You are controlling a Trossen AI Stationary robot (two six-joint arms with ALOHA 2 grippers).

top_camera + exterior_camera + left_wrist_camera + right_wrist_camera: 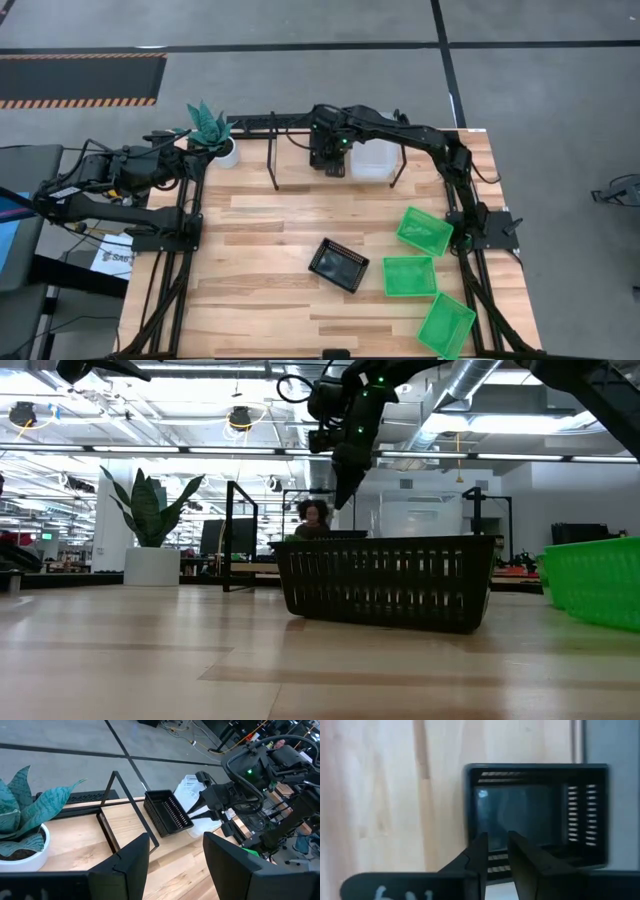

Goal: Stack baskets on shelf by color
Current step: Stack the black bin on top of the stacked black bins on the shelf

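A black mesh basket (167, 812) (530, 815) sits on the shelf (125, 825) (273, 165) at the table's far edge. The clear baskets (372, 160) (192, 790) stand stacked beside it. My right gripper (496, 847) (330, 150) (340, 495) hangs above the black basket's near wall, pointing down, its fingers a narrow gap apart. Another black basket (340, 265) (385, 580) rests on the tabletop. Three green baskets (425, 230) (410, 275) (447, 325) lie singly at the right. My left gripper (177, 865) (190, 160) waits open at the far left.
A white pot with a green plant (215, 135) (20, 825) (150, 510) stands at the shelf's left end, close to my left gripper. The shelf's black hoop frame (130, 800) rises above its board. Bare planks (260, 250) lie between the left arm and the black basket.
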